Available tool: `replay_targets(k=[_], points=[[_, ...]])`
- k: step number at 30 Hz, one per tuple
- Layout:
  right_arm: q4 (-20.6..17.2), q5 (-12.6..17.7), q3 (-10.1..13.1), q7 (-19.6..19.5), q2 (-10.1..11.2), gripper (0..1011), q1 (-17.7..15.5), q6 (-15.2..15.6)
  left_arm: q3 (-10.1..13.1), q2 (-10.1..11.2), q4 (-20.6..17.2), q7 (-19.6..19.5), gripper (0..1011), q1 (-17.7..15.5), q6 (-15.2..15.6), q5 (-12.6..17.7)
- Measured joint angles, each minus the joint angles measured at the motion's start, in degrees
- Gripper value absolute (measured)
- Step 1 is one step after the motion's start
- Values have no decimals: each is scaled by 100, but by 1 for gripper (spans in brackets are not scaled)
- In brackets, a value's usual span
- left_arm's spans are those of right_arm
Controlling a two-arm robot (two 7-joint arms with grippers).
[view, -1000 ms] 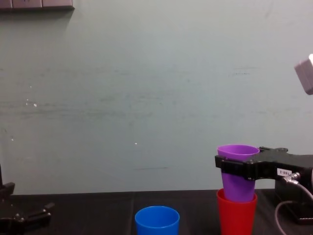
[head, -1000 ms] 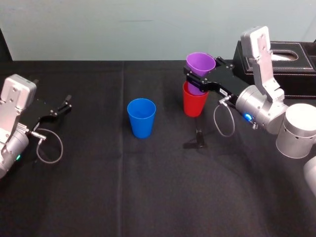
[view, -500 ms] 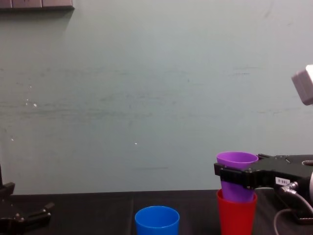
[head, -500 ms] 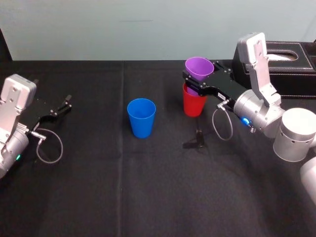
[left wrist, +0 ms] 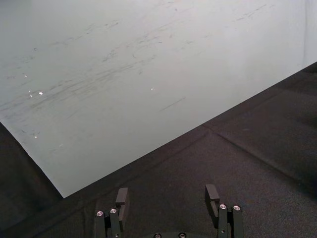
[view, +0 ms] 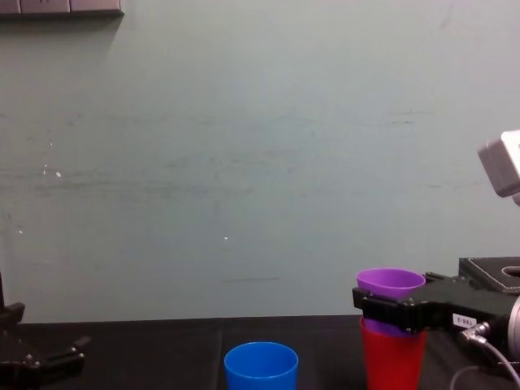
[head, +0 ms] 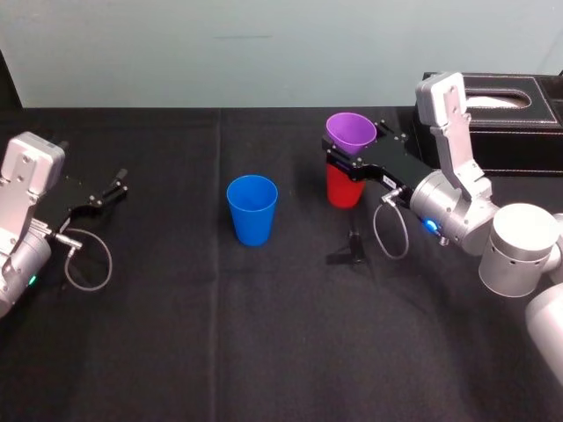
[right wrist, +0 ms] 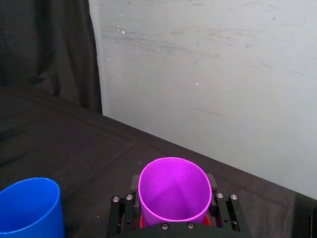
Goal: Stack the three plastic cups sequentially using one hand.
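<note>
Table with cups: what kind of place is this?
Probably a robot test lab. The table is draped in black, the wall behind is bare, and the right gripper holds a purple cup inside a red cup near a blue cup; the left gripper is parked at the table's left.

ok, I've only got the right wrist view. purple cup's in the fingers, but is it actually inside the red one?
Observer: Yes. Chest view: purple cup is sunk into the red cup, just its rim above the right gripper.
Operator: Red cup upright?
Observer: Upright on the table, head view.
Operator: Left arm?
Observer: Left gripper parked by the table's left edge, fingers open, empty.
</note>
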Motion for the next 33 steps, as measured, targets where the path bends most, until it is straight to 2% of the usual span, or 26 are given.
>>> replay_targets(k=[33], points=[[112,-12,63,24,-54,743,-52,-71,0,0,0,0,1004,0,0,0]])
